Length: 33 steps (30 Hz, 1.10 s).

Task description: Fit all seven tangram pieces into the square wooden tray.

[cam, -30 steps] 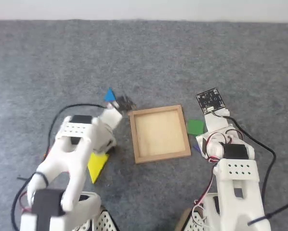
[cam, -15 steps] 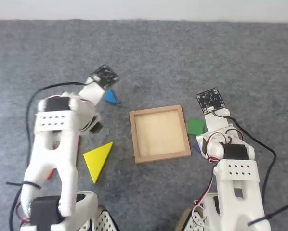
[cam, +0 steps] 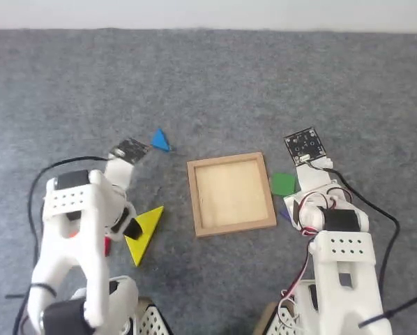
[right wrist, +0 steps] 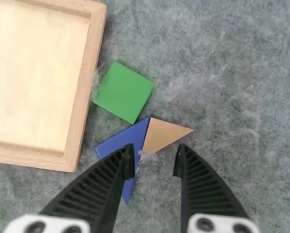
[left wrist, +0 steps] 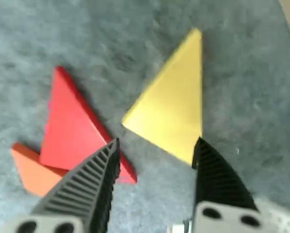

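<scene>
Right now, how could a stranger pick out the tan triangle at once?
Find the square wooden tray; a green square lies beside its edge on the right arm's side. Past that square, in front of the right gripper, a small triangle touches a dark blue piece. It is the only tan piece there.

In the high view the left arm point(cam: 76, 216) covers all but a sliver of the red triangle point(cam: 107, 246) and overlaps a corner of the yellow triangle point(cam: 144, 230), while the right arm point(cam: 327, 216) hides the blue piece point(cam: 284, 214) save for a tip. In the left wrist view the orange piece point(left wrist: 31, 170) lies partly under the red triangle and behind a finger of the left tool point(left wrist: 157, 143), so its shape cannot be told. In the right wrist view the wooden tray point(right wrist: 84, 87) is cut off by the picture's edge, and a finger of the right tool point(right wrist: 154, 148) hides the middle of the blue piece.
</scene>
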Available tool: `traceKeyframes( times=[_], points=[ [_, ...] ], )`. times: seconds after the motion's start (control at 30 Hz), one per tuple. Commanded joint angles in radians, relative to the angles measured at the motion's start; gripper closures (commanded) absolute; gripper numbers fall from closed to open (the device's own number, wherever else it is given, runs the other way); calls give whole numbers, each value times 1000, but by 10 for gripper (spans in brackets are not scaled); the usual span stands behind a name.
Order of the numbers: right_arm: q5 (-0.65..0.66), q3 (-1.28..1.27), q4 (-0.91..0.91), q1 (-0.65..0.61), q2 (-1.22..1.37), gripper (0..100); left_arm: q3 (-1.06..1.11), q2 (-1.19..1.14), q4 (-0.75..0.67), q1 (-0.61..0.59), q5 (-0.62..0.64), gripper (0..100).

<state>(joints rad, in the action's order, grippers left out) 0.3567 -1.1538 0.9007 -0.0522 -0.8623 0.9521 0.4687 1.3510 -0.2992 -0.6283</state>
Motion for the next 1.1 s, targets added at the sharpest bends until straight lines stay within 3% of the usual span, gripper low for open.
traceKeyframes(
  times=[0.0, 0.23, 0.47, 0.63, 0.93, 1.07],
  points=[
    [-3, 26, 10, 13, -44, 844, 64, 123, 114, 54, -100, 761],
    [-3, 26, 10, 13, -44, 844, 101, 146, 92, 81, -98, 761],
    [-3, 26, 10, 12, -44, 844, -7, -222, 49, 150, 0, 765],
    [-3, 26, 10, 13, -44, 844, -42, -414, -117, 150, 98, 799],
    [-3, 17, 10, 13, -44, 844, -42, -199, -175, 126, 146, 799],
    [-3, 17, 10, 13, -44, 844, -45, -164, -100, 123, 147, 784]
  ],
)
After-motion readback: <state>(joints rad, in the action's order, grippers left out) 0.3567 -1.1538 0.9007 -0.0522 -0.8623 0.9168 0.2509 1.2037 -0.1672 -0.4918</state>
